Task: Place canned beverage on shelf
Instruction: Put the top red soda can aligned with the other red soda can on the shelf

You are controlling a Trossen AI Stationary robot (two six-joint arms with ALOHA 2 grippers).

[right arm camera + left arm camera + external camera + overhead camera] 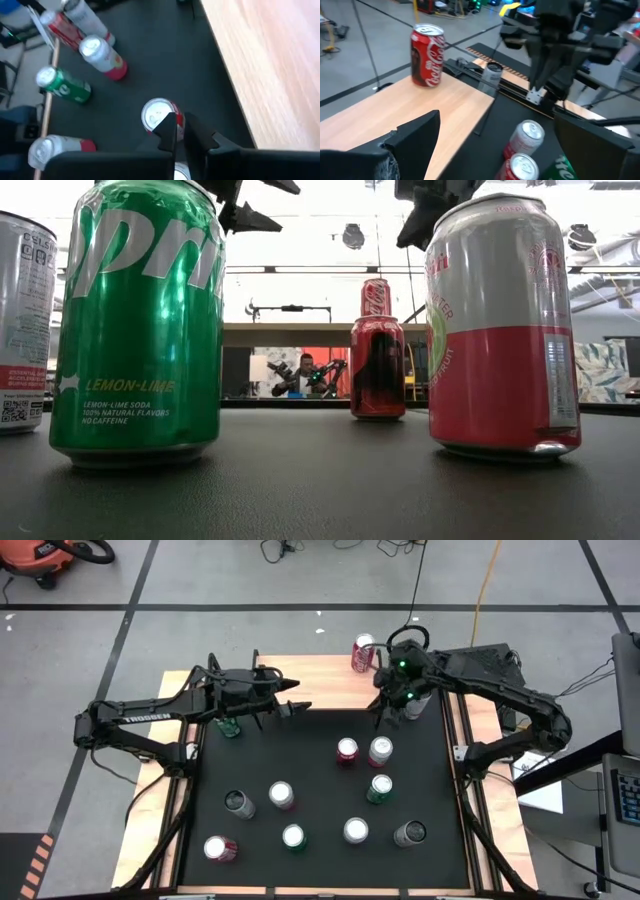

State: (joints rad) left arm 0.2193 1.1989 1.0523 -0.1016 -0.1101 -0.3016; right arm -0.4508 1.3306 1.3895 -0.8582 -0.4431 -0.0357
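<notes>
A red cola can (362, 652) (427, 48) stands upright on the far right end of the light-wood shelf (320, 680) (420, 105) at the table's far edge. Several more cans stand on the black mat, among them a red one (347, 750) and a pink-and-white one (380, 750). My right gripper (381, 718) (180, 127) hangs shut above the mat's far right part, over the red can (156, 116) and clear of it. My left gripper (297, 697) (505, 150) hovers open over the shelf's near edge, nothing between its fingers.
A silver can (413, 705) (492, 75) stands under my right arm and a green can (228, 727) under my left arm. In the low view a green can (140, 320) and a pink-and-silver can (500, 325) stand close. Wooden rails (468, 790) border the mat.
</notes>
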